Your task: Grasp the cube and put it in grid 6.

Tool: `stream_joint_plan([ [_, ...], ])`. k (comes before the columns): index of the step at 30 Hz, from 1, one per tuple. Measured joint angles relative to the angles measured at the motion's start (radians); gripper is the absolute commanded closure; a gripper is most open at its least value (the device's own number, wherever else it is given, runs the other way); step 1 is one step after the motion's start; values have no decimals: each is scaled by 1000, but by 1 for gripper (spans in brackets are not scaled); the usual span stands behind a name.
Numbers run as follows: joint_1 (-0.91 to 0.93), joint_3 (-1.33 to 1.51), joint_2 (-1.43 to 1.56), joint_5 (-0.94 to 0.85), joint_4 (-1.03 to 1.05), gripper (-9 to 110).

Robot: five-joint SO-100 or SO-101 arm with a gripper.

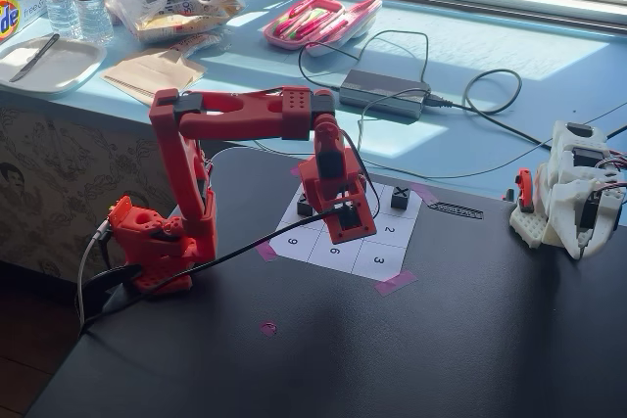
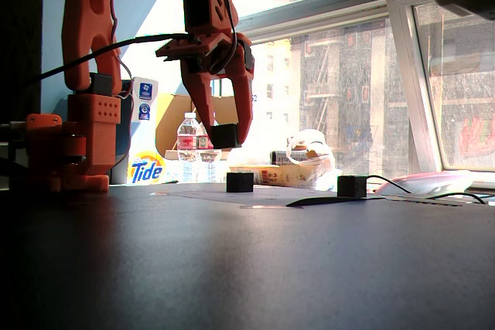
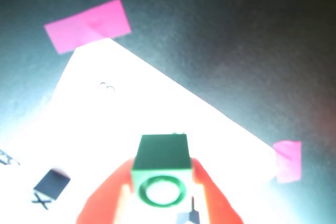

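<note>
My red gripper (image 2: 224,138) is shut on the green cube (image 3: 160,174), whose ring-marked face shows between the two red fingers (image 3: 107,198) in the wrist view. In a fixed view the cube (image 2: 224,136) looks dark and hangs clear above the table. In a fixed view the gripper (image 1: 345,222) hovers over the middle of the paper grid (image 1: 382,259), just behind the cell marked 6 (image 1: 334,251). In the wrist view the paper is washed out and only the digit 3 (image 3: 106,88) is readable.
Two black cubes sit on the grid, one at the back right (image 1: 400,197) and one at the middle left (image 1: 305,206); one with an X shows in the wrist view (image 3: 51,184). Pink tape (image 1: 395,283) holds the paper's corners. A white arm (image 1: 568,198) stands at the right.
</note>
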Motion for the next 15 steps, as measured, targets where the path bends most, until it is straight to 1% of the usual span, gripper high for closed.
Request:
stream_joint_plan([
  [3, -6, 75, -34, 0, -80, 101],
  [4, -17, 83, -37, 0, -89, 101],
  [6, -28, 100, -48, 0, -112, 97],
  [11, -38, 115, -64, 0, -123, 96],
  [13, -55, 120, -71, 0, -129, 91],
  [15, -58, 129, -72, 0, -135, 81],
])
